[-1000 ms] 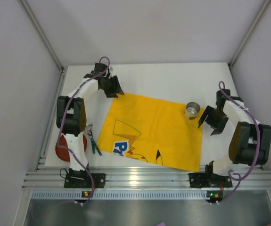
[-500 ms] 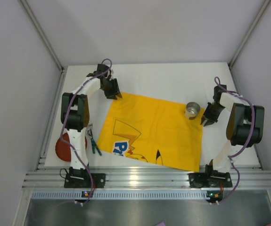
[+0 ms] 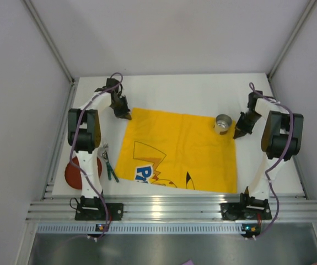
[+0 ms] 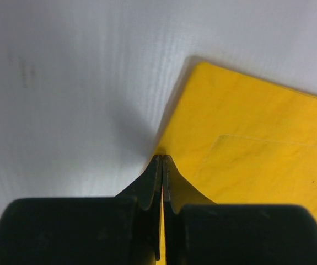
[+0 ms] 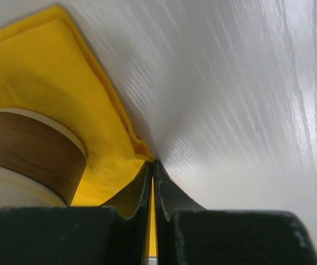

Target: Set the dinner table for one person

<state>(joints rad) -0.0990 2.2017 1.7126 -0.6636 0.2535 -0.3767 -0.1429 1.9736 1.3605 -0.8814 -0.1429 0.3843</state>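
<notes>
The left tool (image 3: 122,113) is clamping shut on the far-left corner of the yellow cloth (image 3: 175,149), the right tool (image 3: 238,131) on its far-right corner, drawing that edge straighter than before. The cup (image 3: 223,123) is sitting slightly farther back on the cloth, with the bench (image 3: 186,91) lying beneath and around the cloth

left fingers (image 4: 149,190), right fingers (image 5: 140,190) now pinched on yellow cloth (image 3: 175,149) corners

We see two white arms with bulky black joint housings: left arm (image 3: 84,144) at nine o'clock, right arm (image 3: 278,141) at three. Purple cables (image 3: 119,77) loop along both. Black base plates (image 3: 98,210) sit at six; fingers (image 4: 146,192) are matte black.
</notes>
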